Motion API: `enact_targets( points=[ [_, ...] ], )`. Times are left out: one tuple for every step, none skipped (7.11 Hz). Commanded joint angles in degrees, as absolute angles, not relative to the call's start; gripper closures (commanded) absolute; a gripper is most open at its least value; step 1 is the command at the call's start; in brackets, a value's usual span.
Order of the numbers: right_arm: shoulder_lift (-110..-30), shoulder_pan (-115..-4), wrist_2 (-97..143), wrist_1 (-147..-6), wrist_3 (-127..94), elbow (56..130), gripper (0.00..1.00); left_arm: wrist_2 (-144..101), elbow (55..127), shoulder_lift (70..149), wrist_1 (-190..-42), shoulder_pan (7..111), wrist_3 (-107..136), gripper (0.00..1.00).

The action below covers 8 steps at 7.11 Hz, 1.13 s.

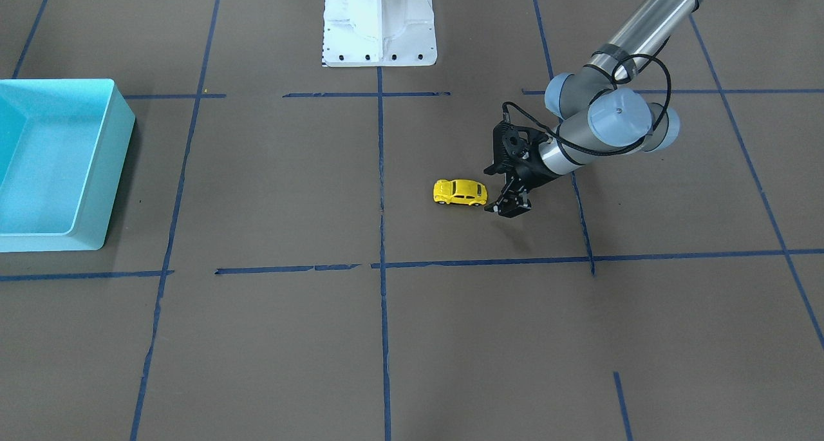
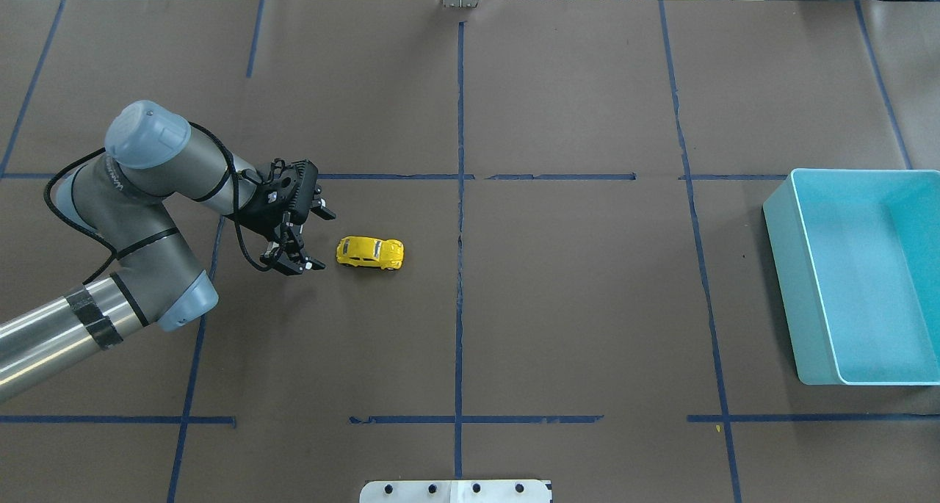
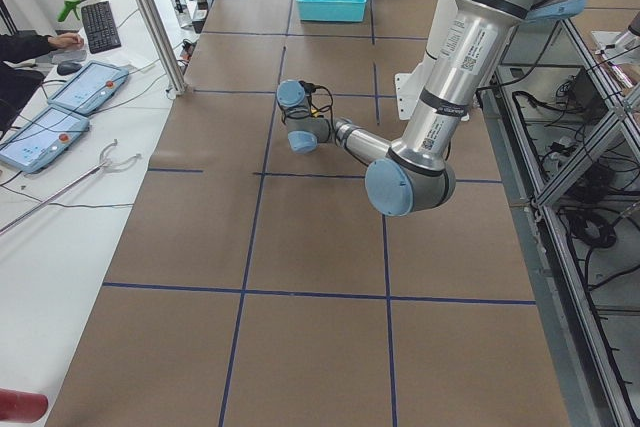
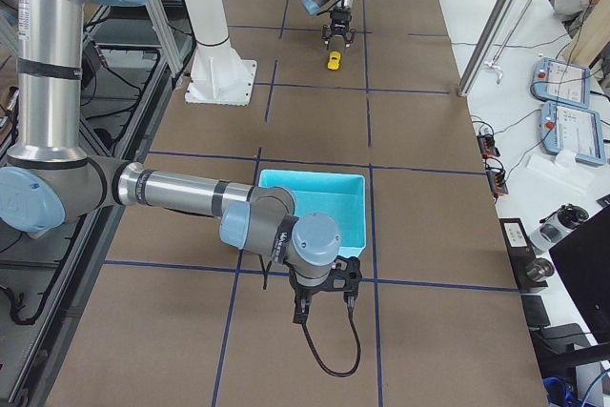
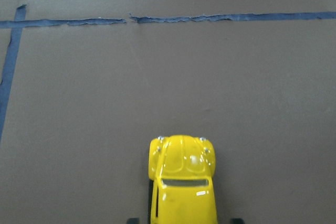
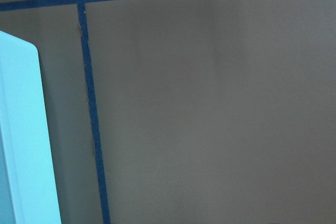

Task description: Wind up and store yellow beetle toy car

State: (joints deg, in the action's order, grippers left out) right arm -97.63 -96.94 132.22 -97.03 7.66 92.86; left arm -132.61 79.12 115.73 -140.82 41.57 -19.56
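The yellow beetle toy car (image 2: 370, 252) stands on its wheels on the brown table, left of the middle; it also shows in the front view (image 1: 459, 192) and the right side view (image 4: 334, 61). My left gripper (image 2: 321, 239) is open, low over the table just behind the car, with its jaws spread and not touching it. The left wrist view shows the car (image 5: 182, 182) close ahead, centred between the jaws. My right gripper (image 4: 324, 307) hangs beside the turquoise bin (image 2: 782, 268), far from the car; it is open.
The turquoise bin (image 1: 96, 164) stands open at the table's right end, and its edge shows in the right wrist view (image 6: 21, 145). Blue tape lines cross the table. The robot's white base (image 1: 380, 22) is at the near edge. Operators' desks lie beyond the far edge.
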Motion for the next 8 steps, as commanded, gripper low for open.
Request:
enact_targets(
  points=[
    [-97.65,-96.94,132.19,-97.03,7.65,92.81,0.00,-132.89,79.28,115.49,-141.15,42.27,-19.25,0.00],
    [-97.65,-96.94,132.27,-97.03,7.73,92.81,0.00,-132.98,79.45,115.49,-141.15,42.45,-19.16,0.00],
    [-97.65,-96.94,132.19,-97.03,7.65,92.81,0.00,-133.33,79.54,115.49,-140.98,42.80,-19.07,0.00],
    [-97.65,-96.94,132.27,-97.03,7.73,92.81,0.00,-133.42,79.63,115.49,-140.80,43.50,-19.07,0.00],
    [-97.65,-96.94,132.19,-97.03,7.73,92.81,0.00,-134.55,79.63,115.49,-140.45,44.29,-18.99,0.00],
    [-97.65,-97.03,132.19,-97.03,7.73,92.81,0.00,-135.34,79.63,115.49,-140.36,45.25,-18.98,0.00],
    [-97.65,-97.47,132.27,-97.03,7.91,92.90,0.00,-135.96,79.63,115.49,-140.10,46.39,-18.98,0.00],
    [-97.65,-97.47,132.28,-97.03,7.91,92.90,0.00,-138.84,80.24,115.75,-135.57,49.36,-18.98,0.00]
  ],
)
